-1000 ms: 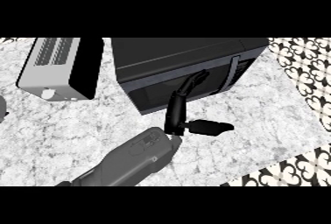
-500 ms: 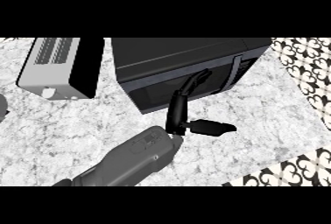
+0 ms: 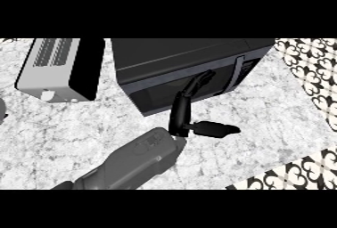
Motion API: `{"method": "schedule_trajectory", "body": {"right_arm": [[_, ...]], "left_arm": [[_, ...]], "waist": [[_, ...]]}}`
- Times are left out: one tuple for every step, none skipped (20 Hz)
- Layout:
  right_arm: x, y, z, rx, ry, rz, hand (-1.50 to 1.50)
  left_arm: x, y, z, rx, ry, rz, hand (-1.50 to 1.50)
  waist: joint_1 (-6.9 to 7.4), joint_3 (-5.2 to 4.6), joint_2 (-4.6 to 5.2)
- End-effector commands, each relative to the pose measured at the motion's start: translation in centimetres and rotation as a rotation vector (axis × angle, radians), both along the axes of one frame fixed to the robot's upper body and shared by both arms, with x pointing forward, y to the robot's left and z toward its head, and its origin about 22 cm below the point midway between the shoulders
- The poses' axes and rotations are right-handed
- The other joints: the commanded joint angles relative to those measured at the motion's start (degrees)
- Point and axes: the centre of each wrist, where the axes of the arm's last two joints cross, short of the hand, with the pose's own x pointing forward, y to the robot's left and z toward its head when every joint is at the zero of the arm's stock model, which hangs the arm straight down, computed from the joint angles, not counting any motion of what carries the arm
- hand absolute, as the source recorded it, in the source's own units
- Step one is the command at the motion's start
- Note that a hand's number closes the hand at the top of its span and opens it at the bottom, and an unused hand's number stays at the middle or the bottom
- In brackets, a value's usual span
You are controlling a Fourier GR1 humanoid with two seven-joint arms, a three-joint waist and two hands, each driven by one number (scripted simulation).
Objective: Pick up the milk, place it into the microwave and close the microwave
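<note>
The milk could not be seen anywhere in the head view, so its place could not be told. The microwave (image 3: 191, 58) was set at the top middle of the marbled desk (image 3: 59, 133), turned at a slant, with its dark top towards the upper edge and its front facing down and to the right. Its door was seen lying flush with the front, and a long upright handle (image 3: 238, 73) was found near the right end of that front.

The left robot hand (image 3: 179, 116) was reached up from a grey forearm (image 3: 132, 162) that entered from the lower edge, left of centre. Its fingers (image 3: 197, 84) were held bent and close together, with their tips laid against the upper part of the door glass, left of the handle. The thumb (image 3: 214, 129) was stretched out sideways to the right, above the desk. Nothing was held in this robot hand.

A toaster (image 3: 56, 69), pale with a black side and slots on top, was placed to the left of the microwave, apart from it. A black-and-white patterned surface (image 3: 309, 67) was seen beyond the desk's right edge.
</note>
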Motion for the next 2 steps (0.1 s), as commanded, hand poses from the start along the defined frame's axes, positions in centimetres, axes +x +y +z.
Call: {"method": "schedule_trajectory", "body": {"right_arm": [[0.64,-0.55,0.35,0.023,0.004,0.023,-1.5],[0.62,-1.04,0.54,0.02,0.011,0.02,-1.5]], "left_arm": [[2.19,0.44,0.91,0.006,0.006,0.075,-1.5],[1.91,0.5,0.54,0.003,0.023,0.075,-1.5]], "waist": [[-0.24,-0.04,0.45],[-0.93,-0.06,0.35]]}}
